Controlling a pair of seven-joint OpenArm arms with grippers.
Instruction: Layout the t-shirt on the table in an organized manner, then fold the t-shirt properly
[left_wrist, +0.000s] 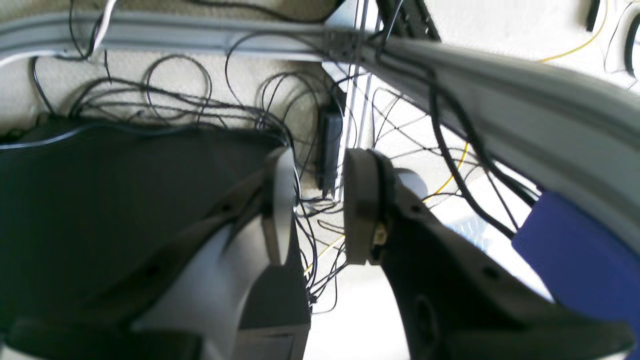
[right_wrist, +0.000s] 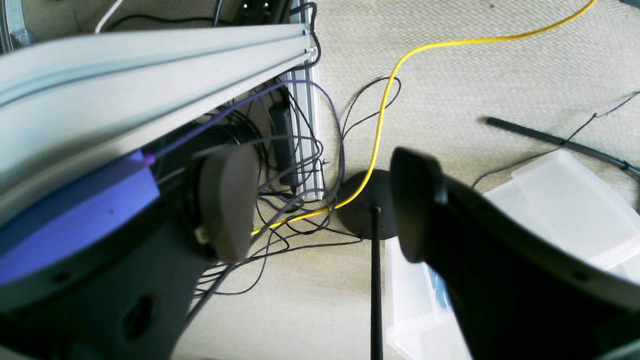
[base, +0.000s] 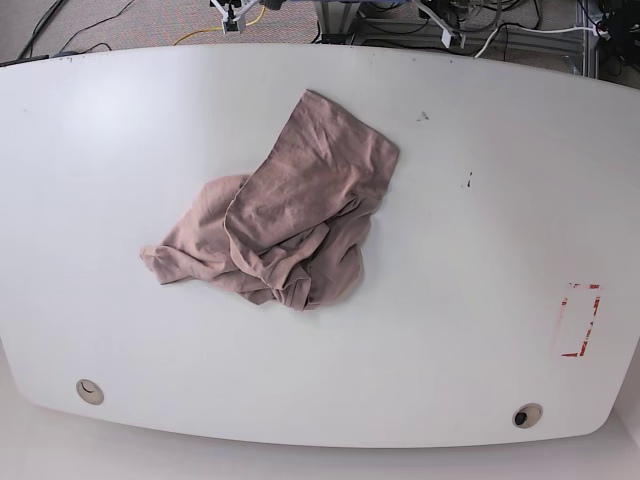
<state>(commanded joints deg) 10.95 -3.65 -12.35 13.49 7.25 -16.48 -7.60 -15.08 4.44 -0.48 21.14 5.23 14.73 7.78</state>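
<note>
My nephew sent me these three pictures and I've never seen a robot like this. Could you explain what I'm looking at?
This is a robot with two arms, each ending in a claw. One picture looks down on the white table; the other two come from cameras on the wrists.

In the left wrist picture, the left claw is open above cables, a metal bar and a black box. In the right wrist picture, the right claw is open too, with a yellow cable and clear plastic boxes beyond.

On the table lies a pinkish-brown t-shirt, bunched and wrinkled, not yet laid out or folded. Neither claw holds anything.
</note>
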